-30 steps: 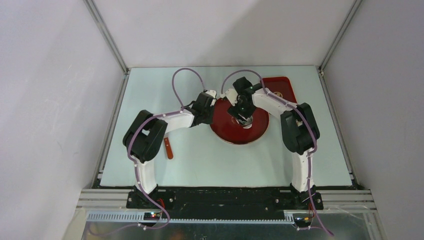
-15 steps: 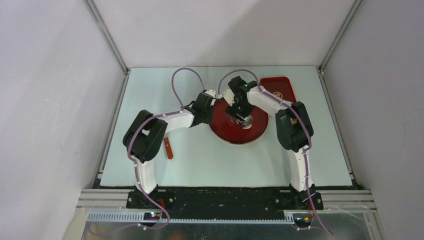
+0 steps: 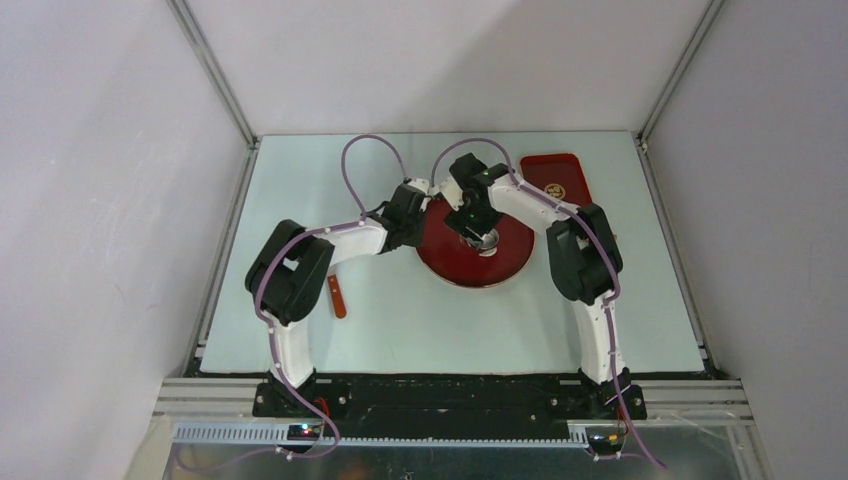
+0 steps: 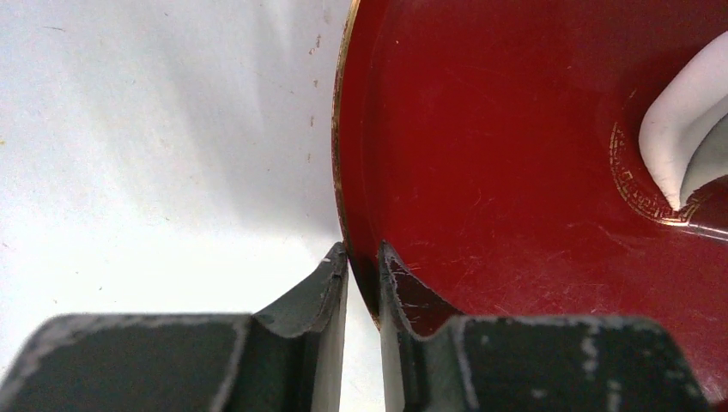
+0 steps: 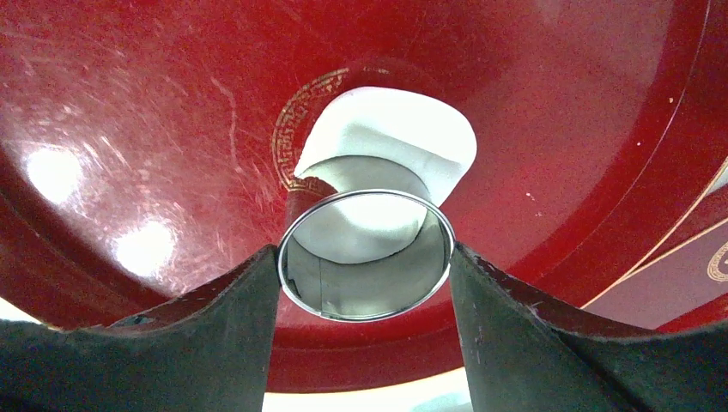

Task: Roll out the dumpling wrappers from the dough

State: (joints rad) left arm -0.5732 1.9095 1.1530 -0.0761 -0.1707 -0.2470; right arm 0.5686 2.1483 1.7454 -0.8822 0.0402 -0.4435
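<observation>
Right hand (image 5: 365,255) holding cutter (image 5: 326,287) on dough (image 5: 391,129), left hand (image 4: 362,257) pinching plate (image 4: 515,172)

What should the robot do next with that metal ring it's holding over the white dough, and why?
Probably press it straight down. The right claw grips the metal ring cutter over part of the flat dough on the red plate, and the left claw pinches the plate's rim, steadying it. Pushing down would likely stamp out a round wrapper.

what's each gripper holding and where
The left gripper pinches the rim of the red plate; right gripper clamps the ring cutter by its outer sides, over the dough.
</observation>
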